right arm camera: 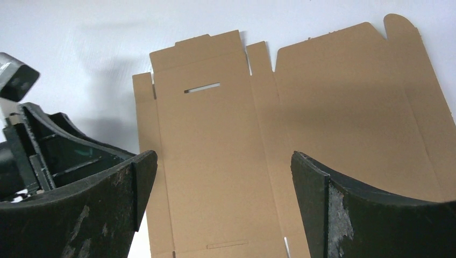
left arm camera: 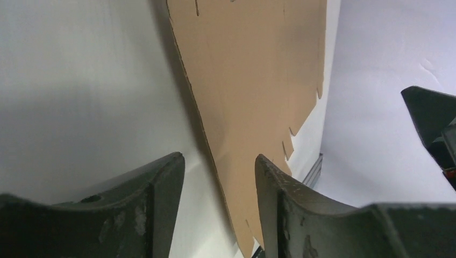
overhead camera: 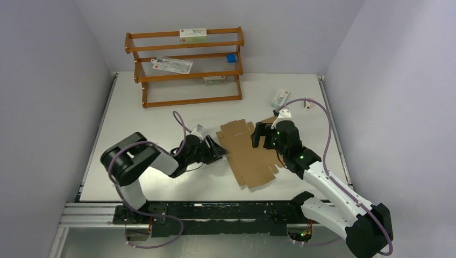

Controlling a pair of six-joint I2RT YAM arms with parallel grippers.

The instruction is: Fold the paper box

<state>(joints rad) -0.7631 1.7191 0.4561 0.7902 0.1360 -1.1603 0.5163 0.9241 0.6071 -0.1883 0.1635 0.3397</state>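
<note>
Your left gripper and right gripper both stand spread; the flat brown corrugated cardboard box sheet looks light, stiff, creasable; pinch a left-edge flap.

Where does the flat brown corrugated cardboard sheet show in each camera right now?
Top external: brown corrugated cardboard sheet at picture centre, lying flat.
Left wrist: upper middle, tapering toward the bottom edge.
Right wrist: fills the middle and right.
Shared landmark: the white table beneath it, seen in all three.
</note>
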